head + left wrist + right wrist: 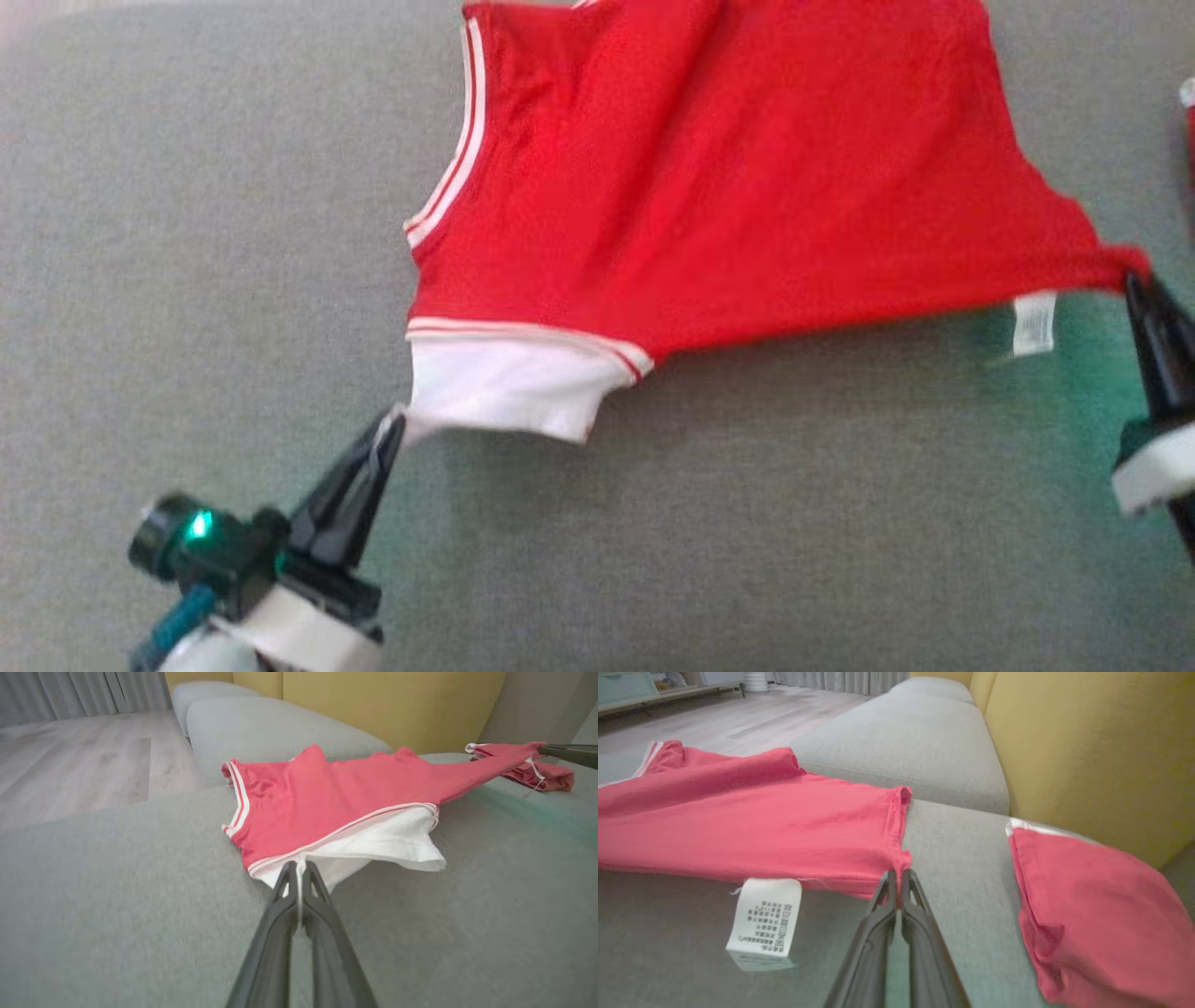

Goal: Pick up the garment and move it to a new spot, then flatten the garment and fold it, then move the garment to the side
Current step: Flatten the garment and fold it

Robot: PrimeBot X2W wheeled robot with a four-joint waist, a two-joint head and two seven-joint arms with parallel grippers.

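On the sofa [187, 233], the garment [709, 168] lies stretched between the left gripper [395, 427], clamped on its white corner, and the right gripper [1135, 282], clamped on a red corner. The cloth looks light, soft and limp; corners seem the best hold.

garment [709, 177]: red knit cloth, faint sheen; white cloth hem [509, 383] at its 7 o'clock. care label [1033, 324]: printed fabric. sofa seat [187, 233]: coarse grey weave, matt. left gripper [397, 425], right gripper [1134, 280]: smooth dark plastic, semi-gloss.

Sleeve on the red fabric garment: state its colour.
White; the fabric sleeve shows best in left wrist view.
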